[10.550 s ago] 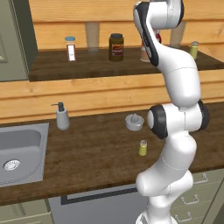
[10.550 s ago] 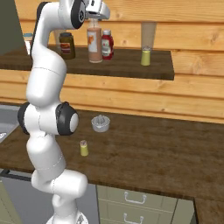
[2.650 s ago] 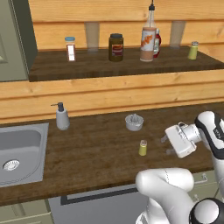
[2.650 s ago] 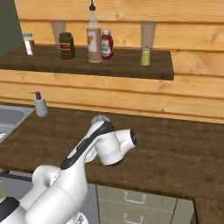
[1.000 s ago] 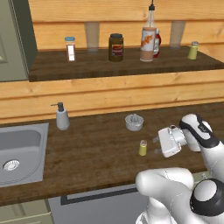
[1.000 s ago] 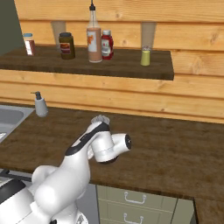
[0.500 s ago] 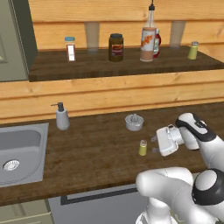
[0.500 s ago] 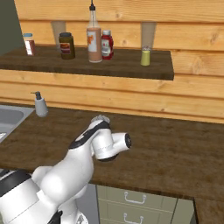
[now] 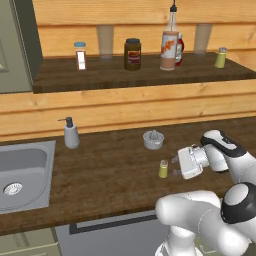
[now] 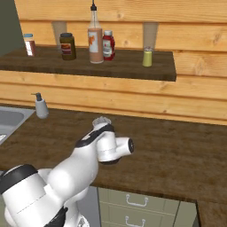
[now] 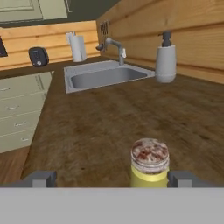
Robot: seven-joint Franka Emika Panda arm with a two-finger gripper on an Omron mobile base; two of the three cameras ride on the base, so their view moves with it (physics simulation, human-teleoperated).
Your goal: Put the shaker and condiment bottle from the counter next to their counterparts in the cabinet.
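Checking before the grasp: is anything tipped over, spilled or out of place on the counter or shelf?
Nothing stands out. The shaker stands upright on the counter, just ahead of the open gripper's fingertips. The condiment bottle stands upright in the cabinet; no spills.

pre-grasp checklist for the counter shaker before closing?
1. Gripper open: ok, jaws wide.
2. Shaker between the fingertips: not yet, right of centre in the hand view.
3. Shaker upright on the counter: ok.
4. Jaws far enough around the shaker: not yet, tips look just short of it.
5. Condiment bottle on the cabinet shelf by the red bottle: ok.
6. Room beside the shelf shaker: ok.
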